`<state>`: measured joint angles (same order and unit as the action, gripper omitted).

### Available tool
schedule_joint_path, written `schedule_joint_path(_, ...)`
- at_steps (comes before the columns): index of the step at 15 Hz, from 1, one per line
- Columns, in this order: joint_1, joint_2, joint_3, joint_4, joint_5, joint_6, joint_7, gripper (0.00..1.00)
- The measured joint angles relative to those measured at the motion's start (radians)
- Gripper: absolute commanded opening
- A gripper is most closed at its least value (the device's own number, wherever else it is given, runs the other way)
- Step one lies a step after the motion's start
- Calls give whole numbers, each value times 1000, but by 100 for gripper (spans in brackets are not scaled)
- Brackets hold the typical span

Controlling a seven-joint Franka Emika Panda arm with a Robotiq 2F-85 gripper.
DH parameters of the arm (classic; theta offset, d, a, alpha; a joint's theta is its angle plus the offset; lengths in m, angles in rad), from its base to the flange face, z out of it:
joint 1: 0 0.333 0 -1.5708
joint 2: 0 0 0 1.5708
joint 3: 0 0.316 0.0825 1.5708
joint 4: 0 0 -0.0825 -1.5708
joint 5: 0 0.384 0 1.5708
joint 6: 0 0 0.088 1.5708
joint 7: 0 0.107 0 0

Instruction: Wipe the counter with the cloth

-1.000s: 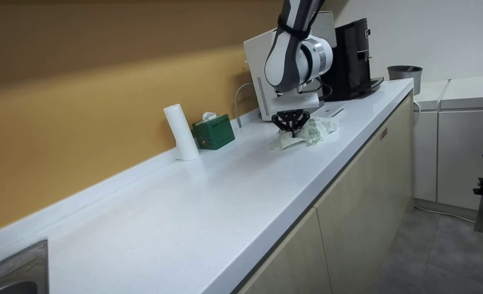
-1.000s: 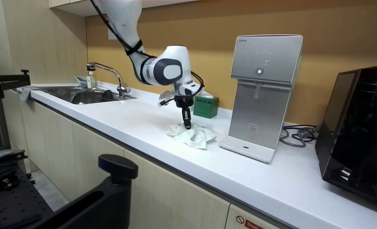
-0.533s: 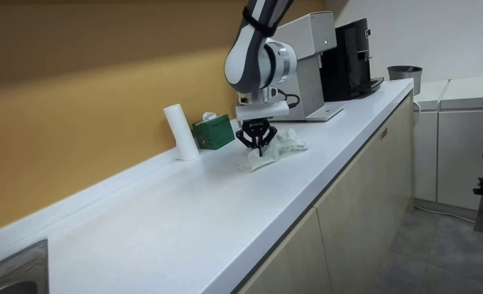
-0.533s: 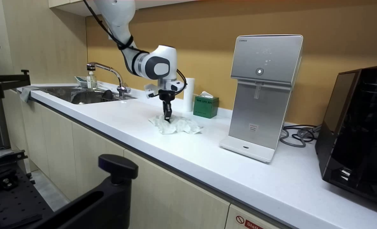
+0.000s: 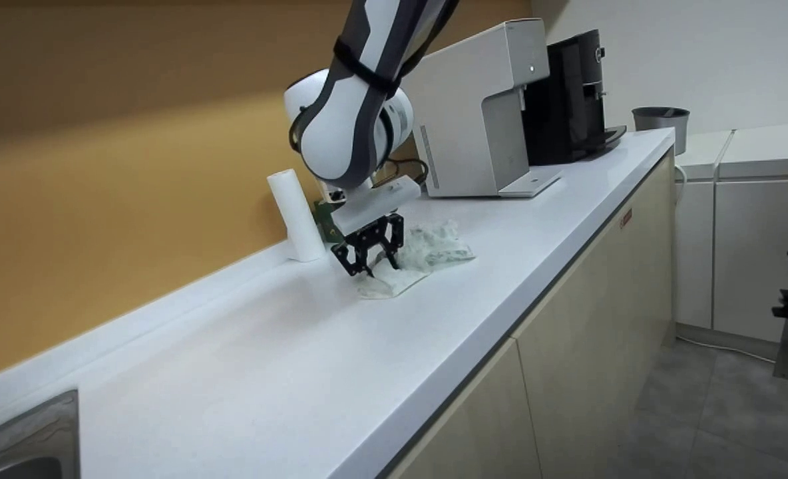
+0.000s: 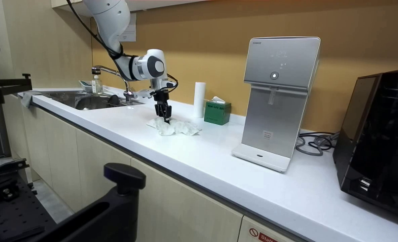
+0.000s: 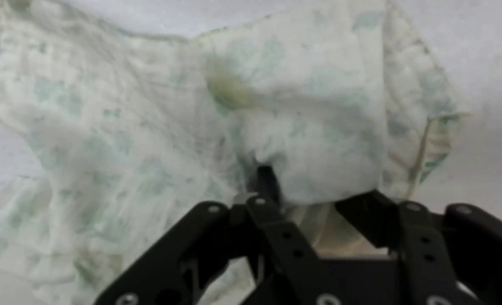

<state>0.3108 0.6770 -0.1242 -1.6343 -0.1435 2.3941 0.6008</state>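
Observation:
A white cloth with a pale green print lies crumpled on the white counter [image 5: 267, 366] in both exterior views [image 5: 437, 247] [image 6: 178, 128]. It fills most of the wrist view [image 7: 119, 140]. My gripper [image 5: 383, 270] is low over the cloth's sink-side part, tilted, with its fingertips at the cloth. It also shows in an exterior view [image 6: 166, 120]. The jaws stand apart, with cloth below and between them. In the wrist view, the gripper [image 7: 319, 186] has one finger pressing into the cloth; a fold hides part of the other fingertip.
A paper towel roll [image 5: 297, 216] and a green tissue box [image 6: 217, 112] stand by the wall, close to the gripper. A water dispenser [image 6: 276, 104] and a black machine [image 6: 377, 141] stand farther along. A sink [image 6: 94, 101] with a faucet [image 6: 118, 75] lies at the opposite end.
The gripper and cloth have moved along the counter toward the sink, away from the dispenser. The gripper has tilted, and its jaws, earlier shut on the cloth, have opened.

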Motion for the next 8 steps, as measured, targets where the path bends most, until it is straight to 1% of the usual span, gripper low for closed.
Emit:
schedule_joint_path(3, 49, 52, -20, 89, -64, -38, 31, 97)
schedule_joint_path(5, 57, 68, -25, 142, -75, -81, 40, 100)
schedule_joint_path(8, 49, 74, -29, 217, -74, -175, 42, 100)
